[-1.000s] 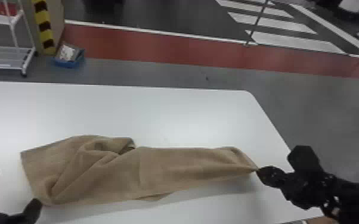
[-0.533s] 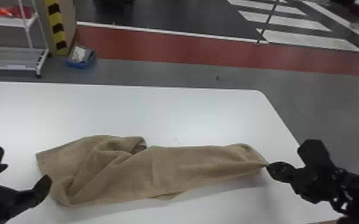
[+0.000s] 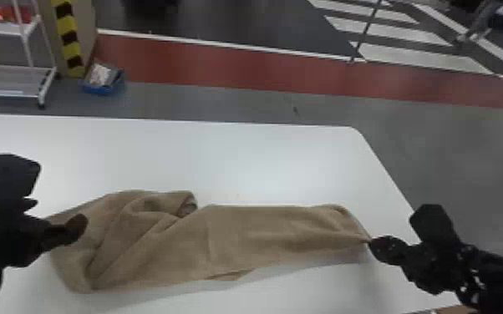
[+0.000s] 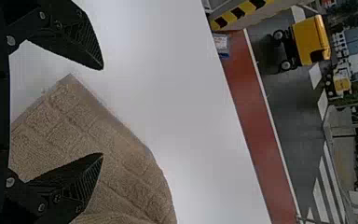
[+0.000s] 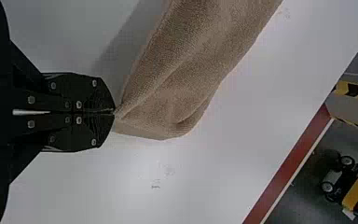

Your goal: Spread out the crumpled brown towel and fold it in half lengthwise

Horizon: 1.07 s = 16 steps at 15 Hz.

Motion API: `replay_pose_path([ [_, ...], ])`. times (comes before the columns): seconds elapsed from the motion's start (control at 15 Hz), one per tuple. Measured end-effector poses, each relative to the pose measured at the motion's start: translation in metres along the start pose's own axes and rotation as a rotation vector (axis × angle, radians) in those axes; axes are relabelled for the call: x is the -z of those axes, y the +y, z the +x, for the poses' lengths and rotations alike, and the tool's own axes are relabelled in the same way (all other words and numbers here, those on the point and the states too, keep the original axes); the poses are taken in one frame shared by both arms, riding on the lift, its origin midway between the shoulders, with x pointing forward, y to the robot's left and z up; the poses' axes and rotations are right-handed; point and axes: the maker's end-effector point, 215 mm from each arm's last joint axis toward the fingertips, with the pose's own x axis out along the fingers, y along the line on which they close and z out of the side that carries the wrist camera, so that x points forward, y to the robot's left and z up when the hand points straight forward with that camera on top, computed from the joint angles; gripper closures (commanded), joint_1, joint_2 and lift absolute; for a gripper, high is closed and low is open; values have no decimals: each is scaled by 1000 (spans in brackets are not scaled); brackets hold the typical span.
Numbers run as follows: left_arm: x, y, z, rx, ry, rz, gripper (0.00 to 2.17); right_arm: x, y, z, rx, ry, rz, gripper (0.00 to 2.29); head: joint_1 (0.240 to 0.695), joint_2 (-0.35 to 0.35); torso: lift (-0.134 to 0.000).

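The brown towel (image 3: pixel 229 238) lies stretched across the table, bunched in folds at its left part and narrowing to a point on the right. My right gripper (image 3: pixel 369 241) holds that right tip; in the right wrist view the right gripper (image 5: pixel 114 112) is shut on the towel's corner (image 5: pixel 168 107). My left gripper (image 3: pixel 77 227) is over the towel's left end. In the left wrist view the left gripper (image 4: pixel 102 112) stands open, with a towel corner (image 4: pixel 72 86) between and beneath its parted fingers.
The white table (image 3: pixel 238 158) has its far edge and rounded right corner in view. Beyond it on the floor are a blue bin (image 3: pixel 103 81) and a white shelf rack (image 3: pixel 8 79) at the back left.
My left arm has come further in from the left, over the towel's left end. The head view has shifted slightly left, while the right gripper keeps the towel's right tip.
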Motion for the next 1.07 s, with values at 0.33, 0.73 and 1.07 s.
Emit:
replay_pose_path([
  [0.33,9,14,17,-2,36,-17,414,9,-4,-5,7,7,8,1328,695,-261,-123],
  [0.73,34,12,3,49,115,-65,414,3,-8,0,9,-5,12,1328,695,-256,-123],
  [1.07,44,11,-1,50,147,-69,576,0,-5,3,3,-9,11,1328,695,-250,-123],
])
